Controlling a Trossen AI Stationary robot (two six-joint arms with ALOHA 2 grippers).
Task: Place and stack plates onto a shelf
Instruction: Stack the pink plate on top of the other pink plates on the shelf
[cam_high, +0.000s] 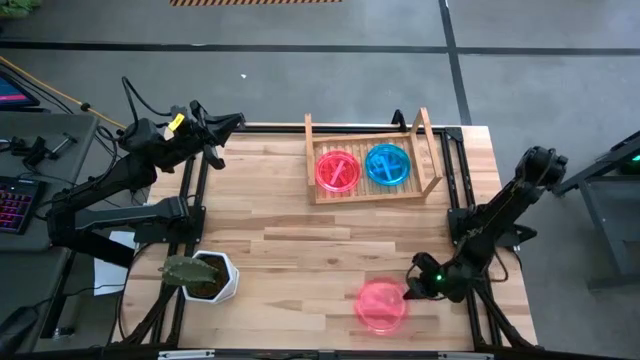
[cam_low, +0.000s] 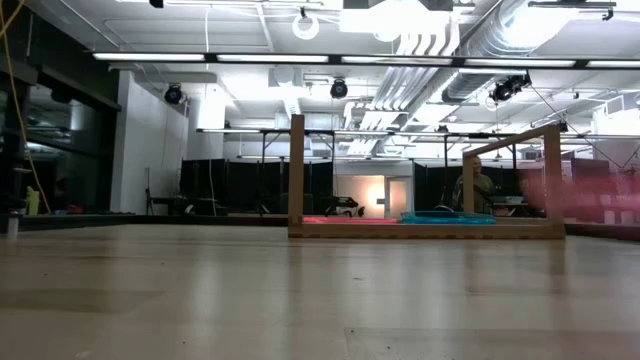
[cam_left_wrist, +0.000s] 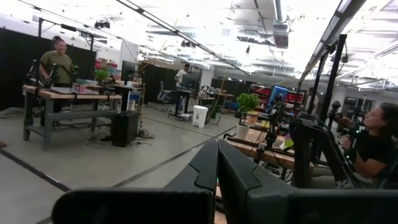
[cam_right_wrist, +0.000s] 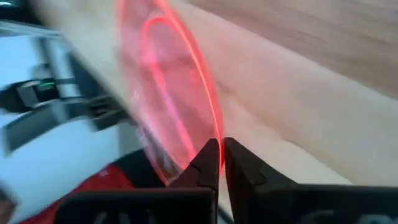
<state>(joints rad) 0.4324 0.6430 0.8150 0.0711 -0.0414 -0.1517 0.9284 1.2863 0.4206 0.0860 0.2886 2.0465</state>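
The right gripper (cam_high: 408, 291) sits low over the near right part of the light butcher-block tabletop (cam_high: 300, 250), its 2 dark fingers (cam_right_wrist: 211, 163) pinched almost together on the rim of a pink translucent round plastic plate (cam_high: 381, 304); in the right wrist view that plate (cam_right_wrist: 174, 106) stands edge-on just ahead of the fingertips, blurred, with its bright rim running down into the narrow gap between them. From above, the held plate lies over the front of the table, well apart from the shelf and to the right of a white hexagonal plant pot (cam_high: 214, 277) holding a drooping green plant. The right arm (cam_high: 500, 210) reaches back from the gripper toward the table's right edge. Farther back, near the far edge, stands the light wooden rectangular rack with slatted base and raised side rails (cam_high: 372, 187); on it lie 2 plates side by side, a pink translucent plate with divider ridges (cam_high: 338, 169) on the left and a teal-blue translucent plate (cam_high: 387, 164) on the right, just beside each other. The low view shows the same rack (cam_low: 425, 228) with both plates lying flat on its base. The left gripper (cam_high: 232, 123) waits raised beyond the table's far left corner, its fingers (cam_left_wrist: 205, 171) drawn together and holding nothing.
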